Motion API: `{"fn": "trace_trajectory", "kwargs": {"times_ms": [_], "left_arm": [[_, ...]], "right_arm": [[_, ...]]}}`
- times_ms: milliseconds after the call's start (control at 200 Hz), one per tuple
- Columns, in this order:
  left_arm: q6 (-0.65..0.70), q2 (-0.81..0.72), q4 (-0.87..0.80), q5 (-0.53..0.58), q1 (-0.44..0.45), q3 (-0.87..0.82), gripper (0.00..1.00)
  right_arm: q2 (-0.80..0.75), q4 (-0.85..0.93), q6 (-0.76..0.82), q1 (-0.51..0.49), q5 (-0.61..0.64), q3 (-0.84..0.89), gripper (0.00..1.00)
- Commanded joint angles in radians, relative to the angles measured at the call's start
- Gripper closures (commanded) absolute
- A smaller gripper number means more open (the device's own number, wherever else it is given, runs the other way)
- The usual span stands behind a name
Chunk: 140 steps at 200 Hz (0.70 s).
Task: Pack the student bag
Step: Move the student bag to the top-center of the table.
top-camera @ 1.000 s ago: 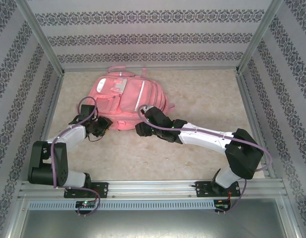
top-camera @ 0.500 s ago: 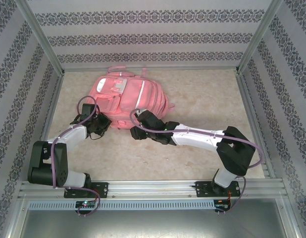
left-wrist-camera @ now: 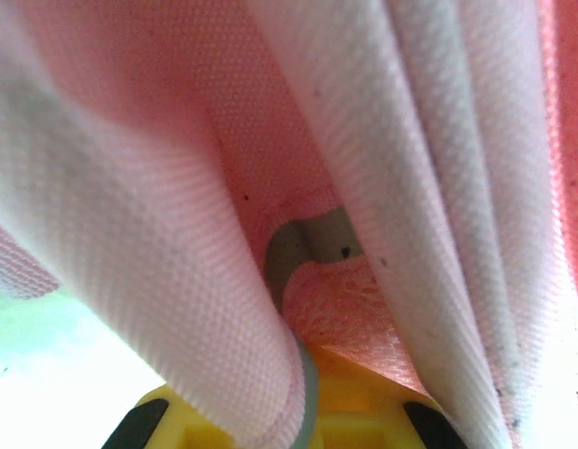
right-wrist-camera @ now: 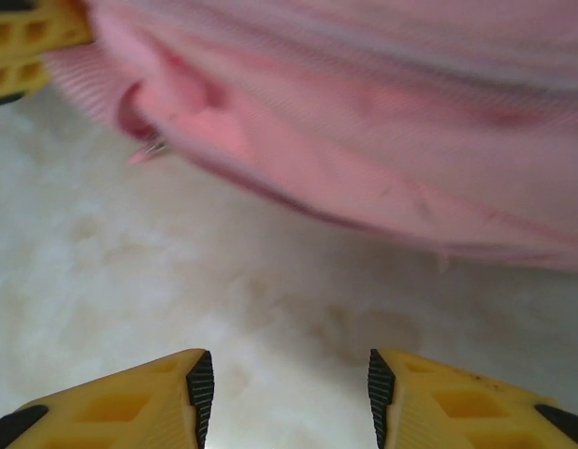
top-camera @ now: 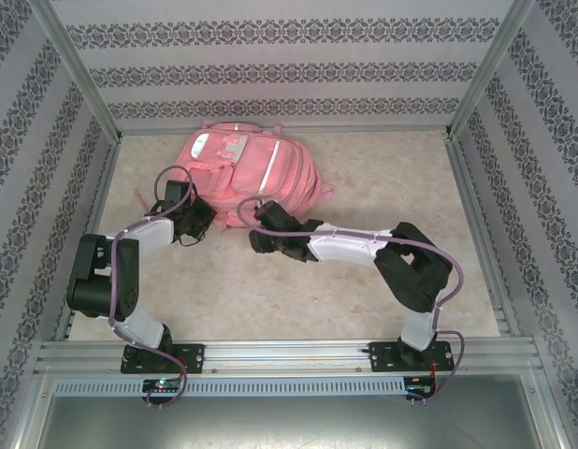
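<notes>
The student bag (top-camera: pixel 247 173), a big pink backpack with pale trim, lies on the table at the back left. My left gripper (top-camera: pixel 203 217) is at the bag's near left edge. In the left wrist view its yellow fingers (left-wrist-camera: pixel 177 426) are shut on a fold of the student bag's pink fabric (left-wrist-camera: pixel 130 234). My right gripper (top-camera: pixel 247 229) hovers low over the table just in front of the bag's near edge. It is open with nothing between its fingers (right-wrist-camera: pixel 289 383), and the student bag (right-wrist-camera: pixel 382 112) lies a short way ahead of them.
The marbled tabletop (top-camera: pixel 382 178) is bare to the right of the bag. Metal frame posts (top-camera: pixel 83 84) and patterned walls close in the back and sides. The left gripper's yellow finger (right-wrist-camera: pixel 22 47) shows at the top left of the right wrist view.
The left gripper has shut on the bag's fabric, and the bag has shifted slightly toward the back. The right gripper has moved lower in front of the bag's near edge.
</notes>
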<state>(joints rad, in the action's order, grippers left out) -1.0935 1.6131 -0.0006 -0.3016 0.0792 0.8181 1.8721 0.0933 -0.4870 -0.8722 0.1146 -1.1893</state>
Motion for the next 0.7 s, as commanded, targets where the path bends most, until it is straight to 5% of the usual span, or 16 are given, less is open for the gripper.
{"fn": "trace_trajectory", "kwargs": {"times_ms": [0, 185, 500, 694], "left_arm": [[-0.002, 0.013, 0.063, 0.036, 0.028, 0.009, 1.0], [-0.014, 0.014, 0.049, 0.07, 0.068, 0.014, 1.0], [0.019, 0.019, 0.038, 0.051, 0.068, 0.027, 1.0], [0.05, 0.043, 0.023, 0.028, 0.067, 0.052, 1.0]], "right_arm": [[0.051, 0.012, 0.041, 0.051, -0.013, -0.061, 0.51], [0.069, 0.011, 0.028, 0.072, -0.081, -0.096, 0.52], [0.154, -0.083, -0.244, -0.055, -0.014, -0.122, 0.55], [0.262, -0.114, -0.341, -0.09, 0.074, -0.205, 0.65]]}}
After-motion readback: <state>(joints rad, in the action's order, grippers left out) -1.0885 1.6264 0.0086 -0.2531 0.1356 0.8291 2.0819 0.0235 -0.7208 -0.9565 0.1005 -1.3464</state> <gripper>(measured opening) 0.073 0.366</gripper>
